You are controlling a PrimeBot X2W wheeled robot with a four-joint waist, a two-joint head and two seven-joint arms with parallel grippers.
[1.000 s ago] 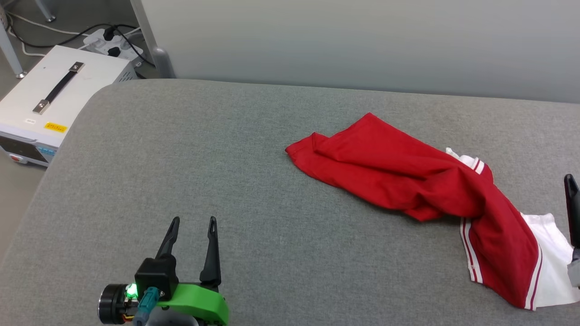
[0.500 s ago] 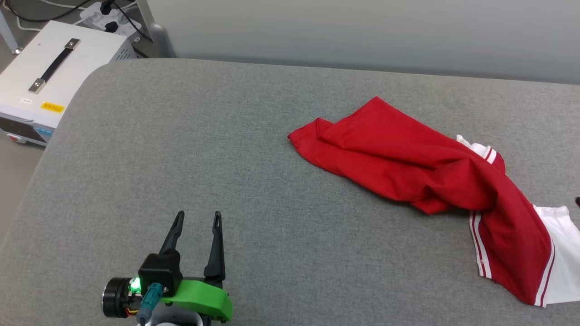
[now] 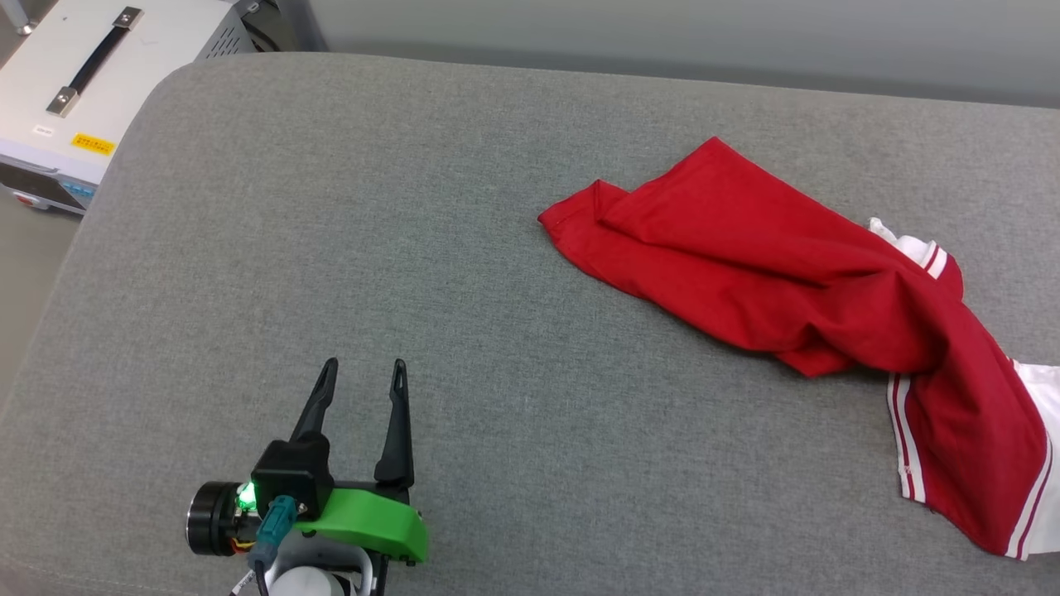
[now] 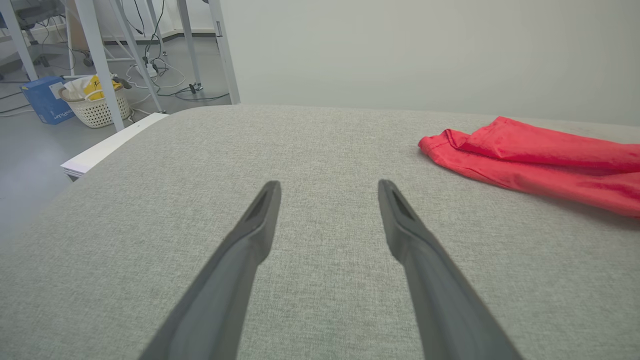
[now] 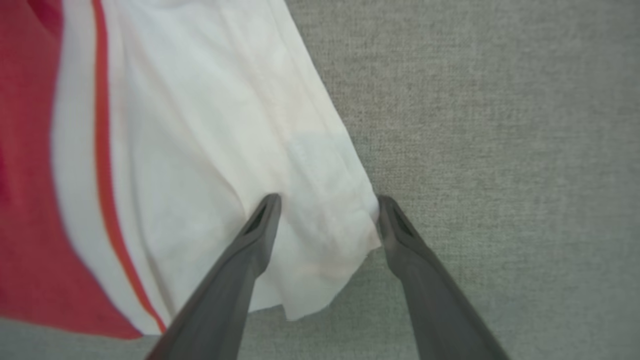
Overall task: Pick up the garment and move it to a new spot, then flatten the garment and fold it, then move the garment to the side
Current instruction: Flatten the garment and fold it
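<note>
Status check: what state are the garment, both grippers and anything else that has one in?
garment: crumpled on the grey surface, unfolded, not gripped.
left gripper: open, empty, over bare surface, apart from the garment.
right gripper: open, fingers either side of the white sleeve edge, not shut on it.
white case: handle lying flat on top.

You'll find the garment (image 3: 787,281) crumpled and folded over itself on the right half of the grey table (image 3: 331,207). Its red body runs diagonally from a far corner down toward the near right. There a white sleeve with red-and-white stripe trim lies spread flat.
</note>
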